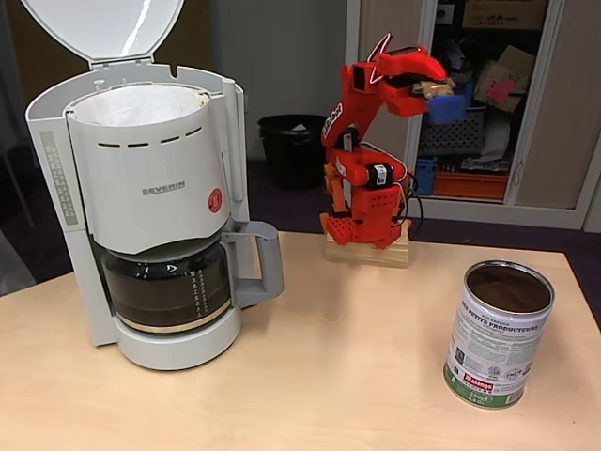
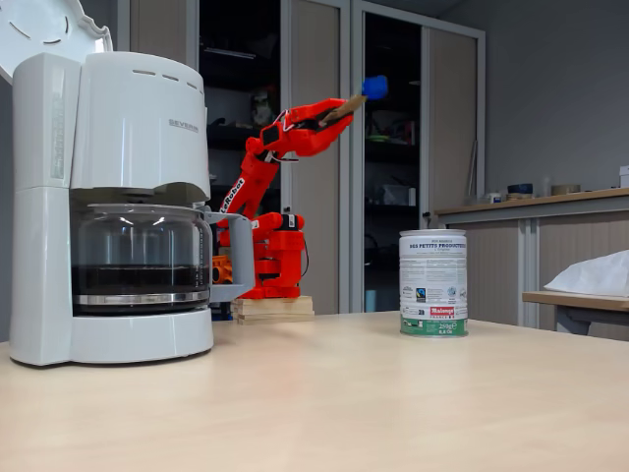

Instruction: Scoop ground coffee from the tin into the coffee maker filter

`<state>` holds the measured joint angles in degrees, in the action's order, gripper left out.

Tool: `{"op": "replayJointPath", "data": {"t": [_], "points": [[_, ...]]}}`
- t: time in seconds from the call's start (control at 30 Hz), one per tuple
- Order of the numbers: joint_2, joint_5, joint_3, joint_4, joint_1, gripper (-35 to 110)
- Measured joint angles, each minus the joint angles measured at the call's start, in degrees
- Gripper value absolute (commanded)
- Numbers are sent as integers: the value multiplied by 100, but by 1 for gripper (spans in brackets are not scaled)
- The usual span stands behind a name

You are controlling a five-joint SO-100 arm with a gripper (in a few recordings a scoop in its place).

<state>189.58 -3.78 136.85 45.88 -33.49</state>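
Coffee (image 1: 508,287) sits in the open tin (image 1: 499,335) on the bench (image 1: 329,376), filter (image 1: 139,103) looks empty from here, but your scooping is most likely done: your jaws (image 1: 434,88), raised high behind, grip a blue scoop (image 2: 373,88).

"SEVERIN" in grey on the white coffee maker (image 1: 164,188), readable in both fixed views. "PETITS PRODUCTEURS" on the tin (image 1: 498,334) label; red "Malongo" tag at its base.

Glossy red printed arm (image 1: 362,141); black servos; white lettering
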Motion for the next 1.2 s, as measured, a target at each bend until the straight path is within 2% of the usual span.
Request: {"op": "replayJointPath", "data": {"t": [0.5, 0.83, 1.2], "points": [[-993, 185, -1881, 1890, -1266, 0], [-1107, 53, -1978, 2997, -1327, 0], [-2303, -316, -1898, 3234, -1424, 0]]}}
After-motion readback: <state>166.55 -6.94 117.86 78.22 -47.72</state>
